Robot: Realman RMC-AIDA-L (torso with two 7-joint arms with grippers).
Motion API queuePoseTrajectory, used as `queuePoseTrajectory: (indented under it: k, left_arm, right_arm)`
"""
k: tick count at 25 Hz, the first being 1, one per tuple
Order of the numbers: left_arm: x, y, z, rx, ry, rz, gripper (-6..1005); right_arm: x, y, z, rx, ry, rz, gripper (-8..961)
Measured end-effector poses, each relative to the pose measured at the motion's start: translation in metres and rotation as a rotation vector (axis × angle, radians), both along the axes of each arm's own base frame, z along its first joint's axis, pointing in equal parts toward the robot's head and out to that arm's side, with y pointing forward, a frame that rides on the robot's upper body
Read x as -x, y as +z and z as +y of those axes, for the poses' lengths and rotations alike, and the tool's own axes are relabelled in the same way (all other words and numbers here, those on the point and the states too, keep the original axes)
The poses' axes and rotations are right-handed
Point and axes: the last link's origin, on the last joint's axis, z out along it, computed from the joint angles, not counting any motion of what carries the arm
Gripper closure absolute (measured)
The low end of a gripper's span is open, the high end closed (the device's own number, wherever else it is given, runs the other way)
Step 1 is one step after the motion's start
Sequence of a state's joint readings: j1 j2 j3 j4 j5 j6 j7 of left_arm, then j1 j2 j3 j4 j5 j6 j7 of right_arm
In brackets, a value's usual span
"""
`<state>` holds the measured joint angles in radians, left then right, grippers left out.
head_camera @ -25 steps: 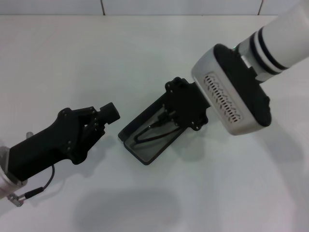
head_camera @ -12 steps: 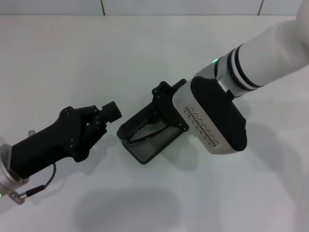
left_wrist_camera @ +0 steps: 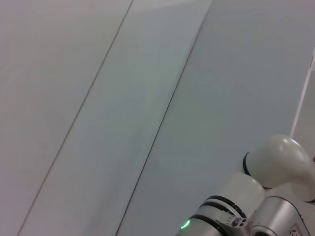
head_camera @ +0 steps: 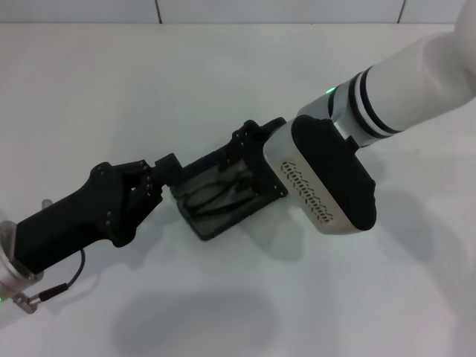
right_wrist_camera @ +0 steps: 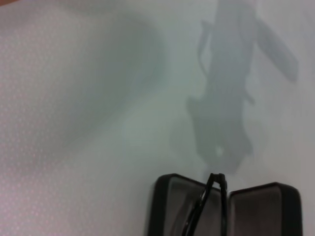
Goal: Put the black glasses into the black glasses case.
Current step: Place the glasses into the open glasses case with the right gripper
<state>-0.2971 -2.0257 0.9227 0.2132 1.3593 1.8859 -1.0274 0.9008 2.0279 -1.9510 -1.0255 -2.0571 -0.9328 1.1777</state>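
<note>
**Glasses settle into the case**

Head view: right gripper (head_camera: 249,145), grip state I cannot tell, at the case's two o'clock end; black glasses (head_camera: 222,192) now lie lower in the black glasses case (head_camera: 195,223), left gripper (head_camera: 165,169) touching at nine o'clock.

Right wrist view: only here a temple arm juts above the rim.

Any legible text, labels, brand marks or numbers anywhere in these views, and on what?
None can be read.
Right gripper: its grey wrist housing carries a row of dark marks; whether lettering or slots, cannot tell.
Black glasses case: no lettering visible.
Left gripper: no markings visible.
</note>
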Motion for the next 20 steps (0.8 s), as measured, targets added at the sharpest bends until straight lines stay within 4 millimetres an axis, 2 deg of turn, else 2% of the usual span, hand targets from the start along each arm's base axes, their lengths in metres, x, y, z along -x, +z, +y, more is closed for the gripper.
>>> queuePoseTrajectory:
  k: [7, 16, 20]
  left_arm:
    - [0.0, 0.0, 0.001, 0.005, 0.008, 0.001, 957]
    - [0.001, 0.0, 0.001, 0.006, 0.015, 0.0, 957]
    - [0.002, 0.0, 0.0, 0.005, 0.019, 0.0, 957]
  right_arm:
    - [-0.004, 0.007, -0.005, 0.009, -0.018, -0.004, 641]
    - [-0.011, 0.039, -0.005, 0.035, -0.142, 0.072, 618]
    - [-0.019, 0.048, -0.003, 0.061, -0.207, 0.085, 619]
